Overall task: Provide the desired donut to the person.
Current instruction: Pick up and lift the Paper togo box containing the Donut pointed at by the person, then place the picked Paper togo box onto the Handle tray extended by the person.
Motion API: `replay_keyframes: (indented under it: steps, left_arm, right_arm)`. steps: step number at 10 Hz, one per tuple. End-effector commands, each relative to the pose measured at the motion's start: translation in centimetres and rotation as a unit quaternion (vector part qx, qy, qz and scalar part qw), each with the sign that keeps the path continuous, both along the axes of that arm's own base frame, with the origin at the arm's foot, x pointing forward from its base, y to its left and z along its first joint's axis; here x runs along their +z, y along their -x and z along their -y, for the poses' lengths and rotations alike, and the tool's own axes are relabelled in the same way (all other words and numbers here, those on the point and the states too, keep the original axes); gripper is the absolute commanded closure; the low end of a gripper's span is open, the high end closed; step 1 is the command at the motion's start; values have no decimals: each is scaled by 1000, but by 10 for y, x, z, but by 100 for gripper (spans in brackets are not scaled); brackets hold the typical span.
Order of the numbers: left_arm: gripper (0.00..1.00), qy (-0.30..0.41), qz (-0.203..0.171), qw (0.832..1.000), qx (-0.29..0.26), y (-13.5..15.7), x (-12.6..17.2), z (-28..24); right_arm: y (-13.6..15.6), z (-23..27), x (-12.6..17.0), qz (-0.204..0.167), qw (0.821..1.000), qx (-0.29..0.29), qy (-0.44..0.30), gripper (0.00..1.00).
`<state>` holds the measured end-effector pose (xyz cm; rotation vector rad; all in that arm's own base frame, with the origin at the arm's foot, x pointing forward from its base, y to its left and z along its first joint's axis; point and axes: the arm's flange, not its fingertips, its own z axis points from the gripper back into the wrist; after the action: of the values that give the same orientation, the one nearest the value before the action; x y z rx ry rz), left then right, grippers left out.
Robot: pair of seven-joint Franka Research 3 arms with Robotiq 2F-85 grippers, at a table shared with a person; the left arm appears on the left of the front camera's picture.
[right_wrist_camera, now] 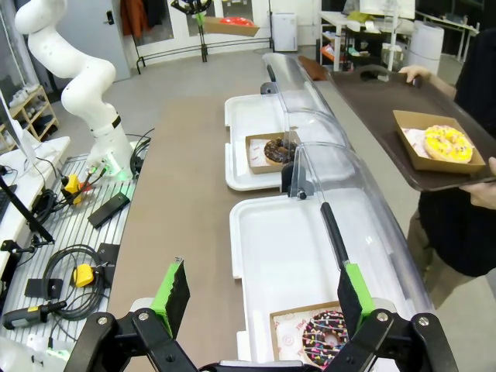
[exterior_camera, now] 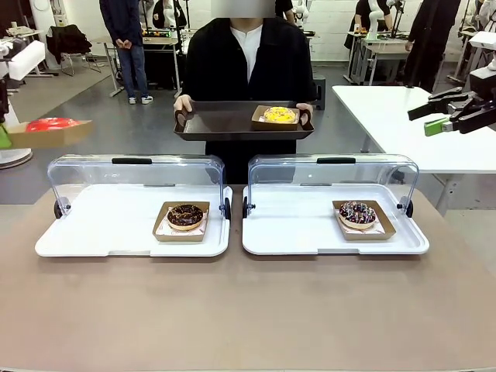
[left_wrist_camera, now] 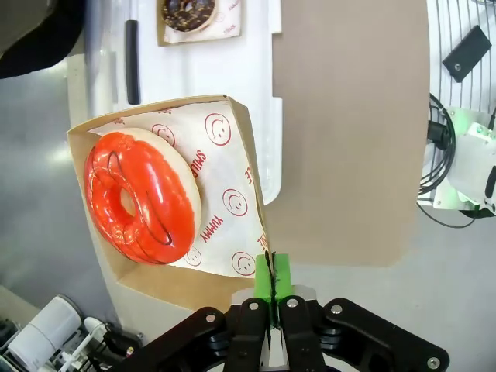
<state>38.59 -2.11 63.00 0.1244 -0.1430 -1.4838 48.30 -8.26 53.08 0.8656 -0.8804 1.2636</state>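
Red-glazed donut in its cardboard tray, tray edge clenched between left gripper jaws

The right gripper is hanging with jaws wide apart to the right of the near white tray, where a sprinkled donut is sitting. Beyond that tray, the person is holding a dark tray carrying a yellow donut.
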Motion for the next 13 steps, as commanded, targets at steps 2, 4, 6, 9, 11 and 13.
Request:
replay_keyframes:
  steps: [2,4,6,9,11,13]
  left_arm:
    - [100,0,-16,1000,7,-12,-2,-4]
    - [100,0,-4,1000,2,-11,0,-1]
    - [100,0,-4,1000,2,-11,0,-1]
    - [100,0,-4,1000,2,-11,0,-1]
    - [100,0,-4,1000,2,-11,0,-1]
    - [100,0,-4,1000,2,-11,0,-1]
  right_arm:
    - [1,-1,1,-1,1000,2,-1,0]
    - [1,-1,1,-1,1000,2,-1,0]
    - [1,-1,1,-1,1000,2,-1,0]
    - [1,-1,1,-1,1000,2,-1,0]
    - [1,-1,1,-1,1000,2,-1,0]
    - [1,-1,1,-1,1000,2,-1,0]
